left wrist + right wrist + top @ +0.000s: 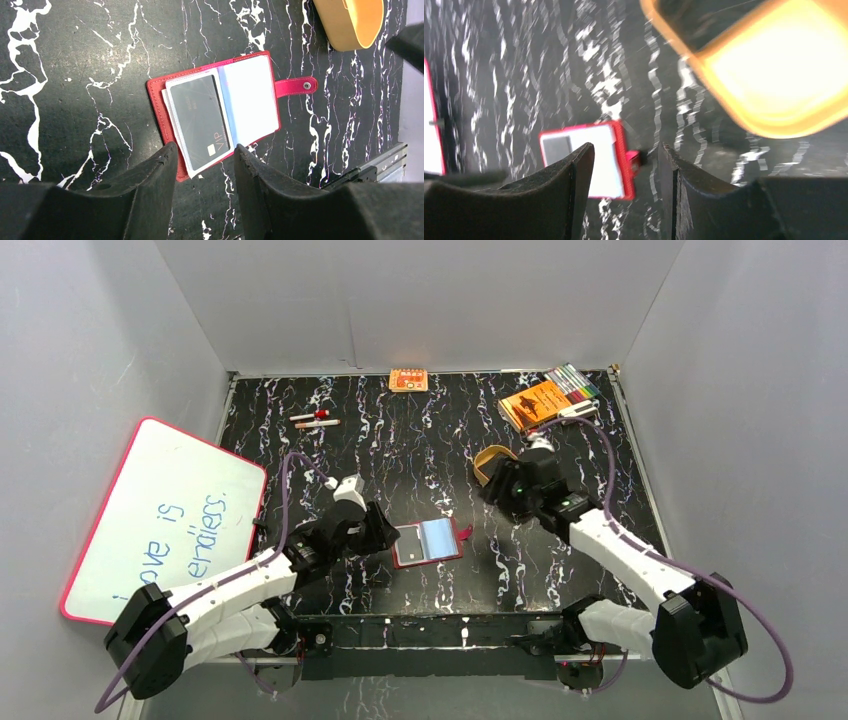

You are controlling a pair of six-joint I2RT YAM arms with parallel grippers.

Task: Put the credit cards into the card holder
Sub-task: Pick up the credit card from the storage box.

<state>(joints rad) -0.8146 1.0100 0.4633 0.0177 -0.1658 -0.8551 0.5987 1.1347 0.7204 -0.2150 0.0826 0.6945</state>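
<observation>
The card holder point(430, 542) lies open on the black marbled table, a red wallet point(250, 100) with pale clear sleeves and its snap tab point(296, 86) pointing right. A dark credit card point(199, 121) marked VIP sits in the left sleeve, its near end poking past the wallet's edge. My left gripper point(205, 155) is open just short of that end, with nothing between its fingers. My right gripper point(626, 150) is open and empty too, hovering above the table between the wallet point(609, 165) and the tan tray. The right wrist view is blurred.
A tan oval tray point(490, 462) stands just beyond the right gripper point(497, 490). An orange booklet point(535, 403) and markers point(573, 383) lie at the back right, a small orange box point(408, 380) at the back wall, pens point(315, 420) at the back left, and a whiteboard point(160, 520) on the left.
</observation>
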